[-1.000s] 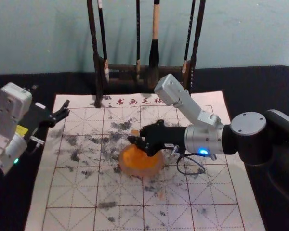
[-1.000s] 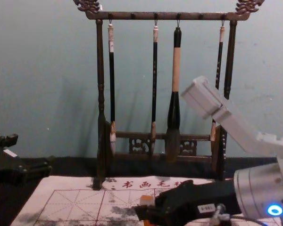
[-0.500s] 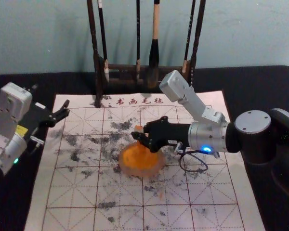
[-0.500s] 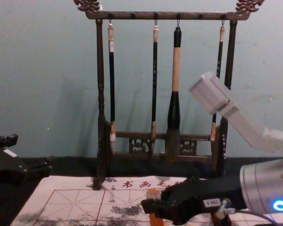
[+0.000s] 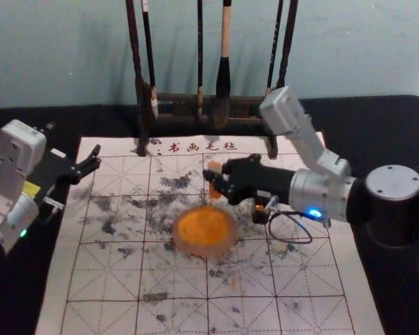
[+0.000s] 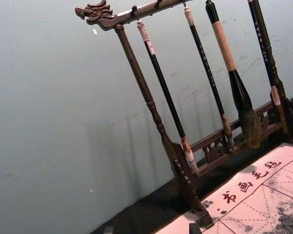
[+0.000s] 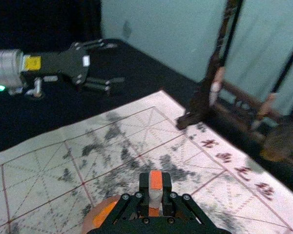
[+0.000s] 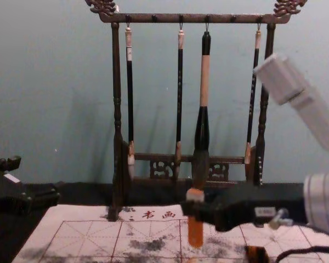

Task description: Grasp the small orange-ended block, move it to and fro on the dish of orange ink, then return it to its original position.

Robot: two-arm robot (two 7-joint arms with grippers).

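One block [image 8: 195,233], upright, in right end effector [image 5: 215,181]

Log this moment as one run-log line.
Right gripper: jaws shut on orange-ended block | Block: upright, clear of round dish of orange ink | Left gripper: parked, jaws open by pale gridded mat

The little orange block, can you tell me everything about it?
The block is slim, orange at both ends with a pale band between. I can't tell what it's made of. The right claw pinches it high up, from both sides, holding it upright just beyond the ink dish.
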